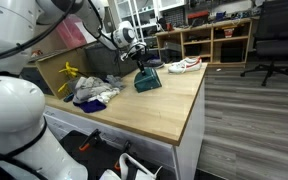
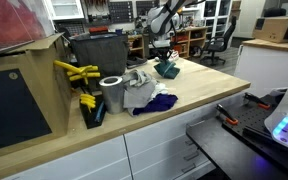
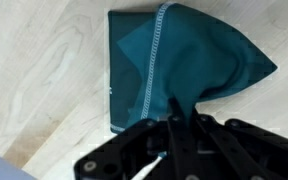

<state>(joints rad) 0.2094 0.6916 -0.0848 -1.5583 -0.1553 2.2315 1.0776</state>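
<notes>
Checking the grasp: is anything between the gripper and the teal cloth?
Nothing visible. The gripper is shut straight on the cloth, pinching a bunched end; the rest fans out over the table.

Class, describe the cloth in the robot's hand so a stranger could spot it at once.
Look at the wooden table. Near its end, beside a white shoe, the hand pinches a cloth. It alone is teal; the pile nearby is grey and blue.
</notes>
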